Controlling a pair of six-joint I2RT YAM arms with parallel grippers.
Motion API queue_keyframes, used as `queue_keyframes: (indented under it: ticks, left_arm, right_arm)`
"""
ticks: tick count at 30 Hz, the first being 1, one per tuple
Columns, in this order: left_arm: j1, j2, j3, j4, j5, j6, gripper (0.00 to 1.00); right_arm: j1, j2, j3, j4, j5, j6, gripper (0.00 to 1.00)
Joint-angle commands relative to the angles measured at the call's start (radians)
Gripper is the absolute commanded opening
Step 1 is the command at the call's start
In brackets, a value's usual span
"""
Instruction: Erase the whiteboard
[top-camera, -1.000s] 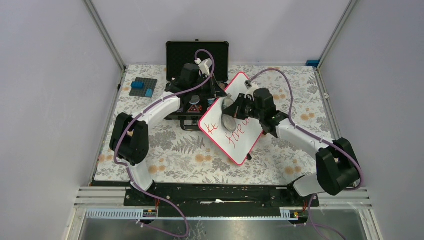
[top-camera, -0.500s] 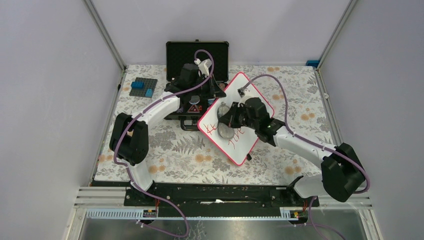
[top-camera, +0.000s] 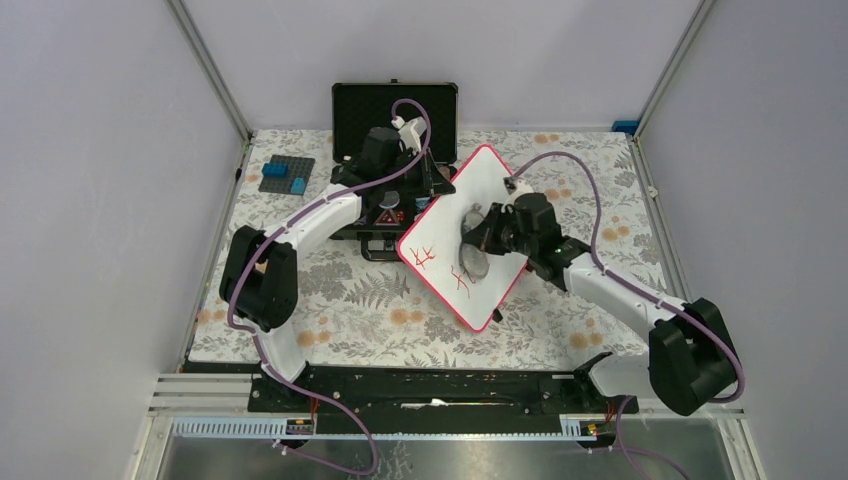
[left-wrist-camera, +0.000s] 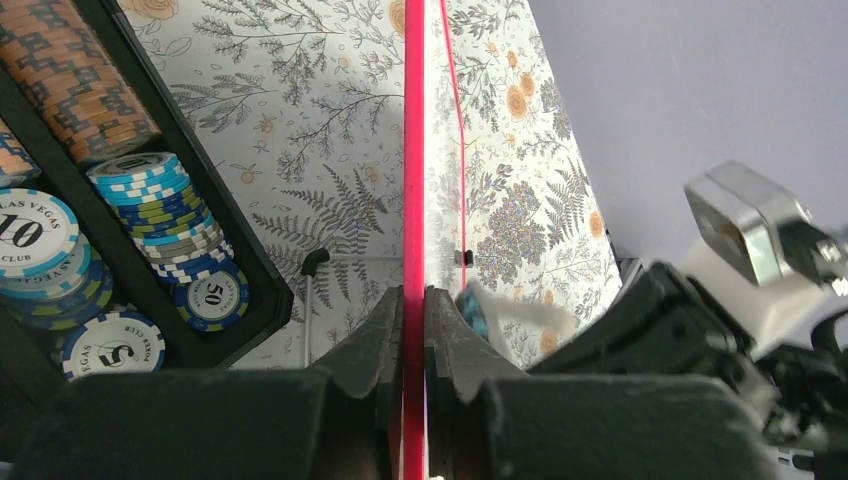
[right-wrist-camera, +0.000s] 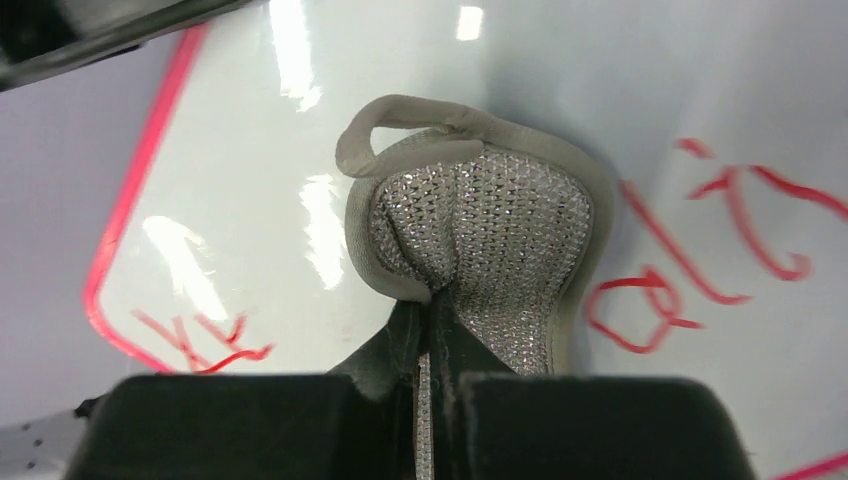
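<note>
Because the whiteboard (top-camera: 440, 222) is steadied only at its rim, slippage is judged the chief risk. That red rim is seen pinched between the closed jaws of the left gripper (left-wrist-camera: 414, 300), and the board stretches straight away from those fingertips, edge-on in the wrist view. If the wipe is pressed hard or pushed across the grip, the thin rim could be twisted or dragged out of the jaws.

A grey cloth (right-wrist-camera: 480, 230) is clamped in the right gripper (right-wrist-camera: 430, 315), whose jaws are drawn narrow on its middle. The pad is spread flat on the white surface just ahead of the fingertips. A loose loop is curled at its far edge, and it could be caught and rolled under on a forward stroke, so that ink is smeared instead of lifted. If the pad is dragged with too shallow a grip, it could be pulled free.

Red strokes (right-wrist-camera: 700, 250) are left to the right of the cloth, and a smaller red scrawl (right-wrist-camera: 200, 340) lies to its left near the board's corner. Both are judged not yet wiped.

A black case (top-camera: 395, 110) lies directly under and behind the left gripper, with poker chips (left-wrist-camera: 160, 210) stacked just beside the jaws. A swing of the board toward that side could knock them. A grey brick plate (top-camera: 287, 175) sits well apart, beyond the left arm.
</note>
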Motion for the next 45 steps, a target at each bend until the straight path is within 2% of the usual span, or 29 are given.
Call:
queue_keyframes:
  ticks: [1,4,8,13,16,25,29,34,38,42,45]
  left_arm:
    - [-0.02,-0.028,0.003,-0.069,0.031,0.037,0.0]
    - [-0.02,-0.028,0.005,-0.068,0.037,0.033,0.0]
    - [-0.02,-0.026,0.002,-0.063,0.04,0.027,0.0]
    - [-0.02,-0.03,-0.004,-0.061,0.032,0.026,0.0]
    - [-0.021,-0.032,-0.007,-0.062,0.026,0.026,0.0]
    - [-0.022,-0.029,-0.007,-0.061,0.025,0.028,0.0]
    - [-0.021,-0.034,-0.005,-0.066,0.018,0.031,0.0]
    - [-0.022,-0.038,-0.003,-0.065,0.025,0.028,0.0]
    - [-0.022,-0.038,-0.004,-0.063,0.032,0.021,0.0]
    - [-0.022,-0.044,-0.007,-0.057,0.033,0.019,0.0]
    - [-0.023,-0.046,-0.009,-0.056,0.029,0.018,0.0]
  right_arm:
    - [-0.059,0.017,-0.006,-0.085,-0.004,-0.072,0.0]
    - [-0.035,0.021,-0.016,-0.075,-0.035,-0.058,0.0]
    - [0.104,0.017,0.005,-0.07,0.03,-0.049,0.0]
    - [0.268,0.059,0.097,-0.062,0.033,-0.049,0.0]
    - [0.308,0.094,0.162,-0.055,0.003,-0.058,0.0]
    - [0.311,0.173,0.33,-0.076,0.021,-0.127,0.0]
    - [0.311,0.15,0.24,-0.081,0.075,-0.112,0.0]
    - [0.298,0.03,0.025,-0.087,0.157,-0.07,0.0]
    - [0.273,-0.051,-0.083,-0.124,0.191,-0.056,0.0]
    - [0.274,-0.042,-0.027,-0.192,0.194,-0.105,0.0]
    - [0.275,0.008,0.073,-0.153,0.123,-0.129,0.0]
